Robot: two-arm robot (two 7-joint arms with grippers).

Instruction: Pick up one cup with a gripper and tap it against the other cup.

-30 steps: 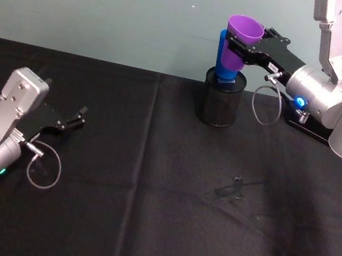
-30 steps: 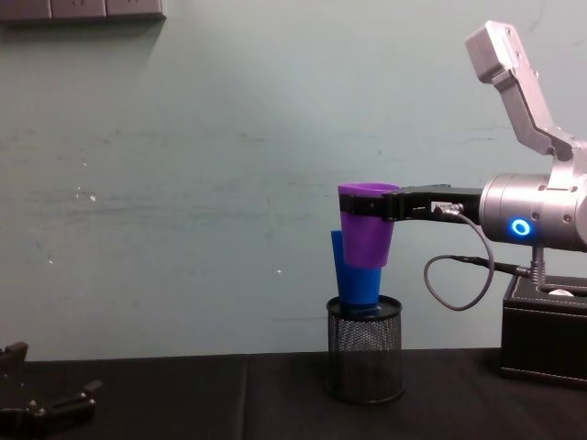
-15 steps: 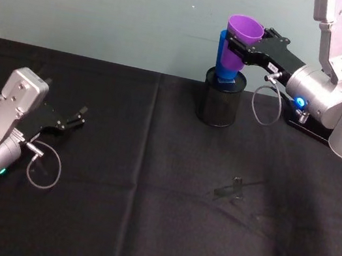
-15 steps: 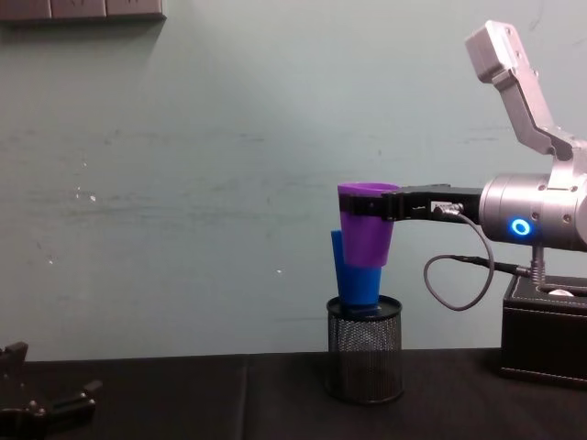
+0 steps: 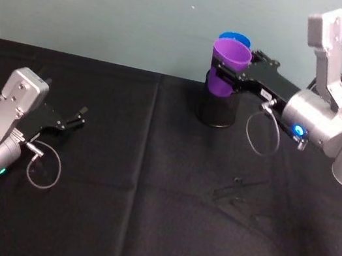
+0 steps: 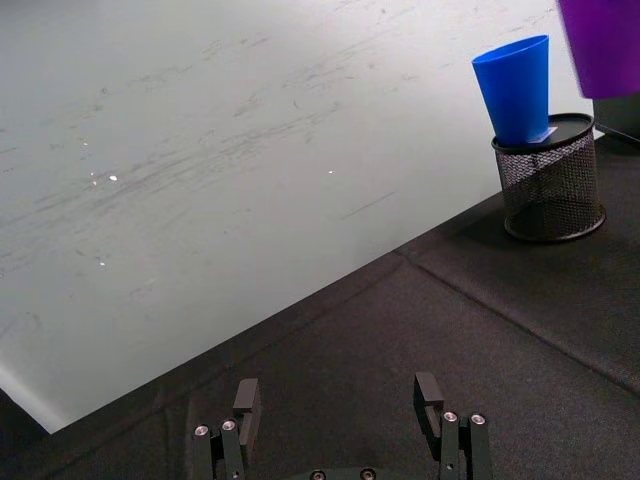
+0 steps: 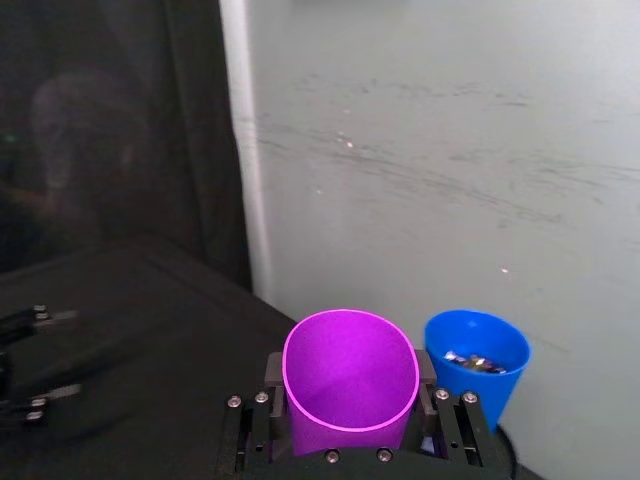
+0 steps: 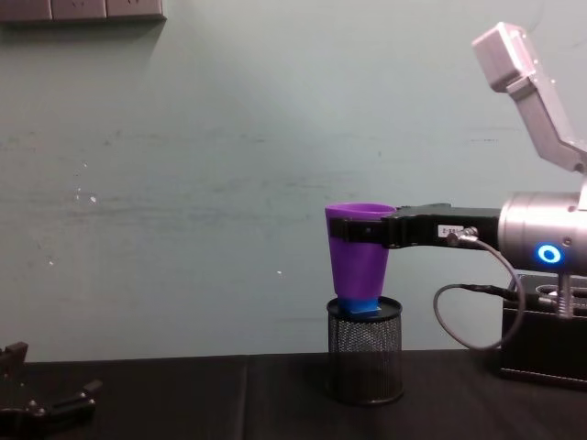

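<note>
The right gripper [image 5: 230, 72] is clenched on the purple cup [image 5: 228, 65], its flat fingers clamping the wall just below the rim so the cup hangs upright in the air, at the far side of the table [image 5: 145, 196]. It is held level with the blue cup [image 6: 515, 88], which stands on top of an upturned mesh holder [image 6: 549, 176]; that height likely suits a side-on tap. From the right wrist view the two rims sit just beside each other, but whether they touch cannot be told. In the chest view the purple cup covers nearly all of the blue one. The left gripper [image 6: 340, 420] rests parked near the left edge, fingers spread apart and empty.
</note>
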